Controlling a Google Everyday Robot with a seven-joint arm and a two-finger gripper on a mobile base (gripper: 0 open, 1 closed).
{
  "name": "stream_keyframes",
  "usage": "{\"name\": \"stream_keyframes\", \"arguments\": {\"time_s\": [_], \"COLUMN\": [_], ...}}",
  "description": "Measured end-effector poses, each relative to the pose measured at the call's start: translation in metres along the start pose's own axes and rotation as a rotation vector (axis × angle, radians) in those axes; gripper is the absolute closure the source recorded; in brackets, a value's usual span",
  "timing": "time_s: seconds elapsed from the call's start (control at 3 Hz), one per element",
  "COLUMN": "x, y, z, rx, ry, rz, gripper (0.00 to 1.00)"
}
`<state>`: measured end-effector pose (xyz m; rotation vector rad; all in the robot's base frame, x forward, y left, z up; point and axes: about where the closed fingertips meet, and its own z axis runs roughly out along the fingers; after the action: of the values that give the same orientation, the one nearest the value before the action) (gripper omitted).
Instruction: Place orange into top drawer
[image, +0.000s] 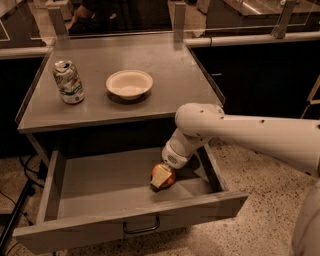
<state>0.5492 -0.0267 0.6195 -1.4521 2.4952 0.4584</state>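
The top drawer (90, 187) is pulled wide open below the grey tabletop, its front panel and dark wire handle (141, 227) facing the camera. My white arm reaches in from the right and down into the drawer. My gripper (162, 176) is low inside the drawer's right half, shut on the orange (168, 176), which sits at or just above the drawer floor. The pale fingers (159, 175) cover the orange's left side.
A green-and-white soda can (68, 82) stands at the tabletop's left. A white bowl (129, 84) sits at the middle of the tabletop (170, 65). Dark cabinets and a rail run behind. Speckled floor lies to the right and cables to the left.
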Motion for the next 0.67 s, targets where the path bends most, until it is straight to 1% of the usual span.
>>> {"name": "stream_keyframes", "arguments": {"time_s": [0.33, 0.67], "x": [0.002, 0.0021], "y": [-0.0042, -0.0042], "z": [0.0082, 0.0082], "rx": [0.003, 0.003], "ry": [0.019, 0.019], "rz": [-0.001, -0.001], "gripper": [1.0, 0.81]}}
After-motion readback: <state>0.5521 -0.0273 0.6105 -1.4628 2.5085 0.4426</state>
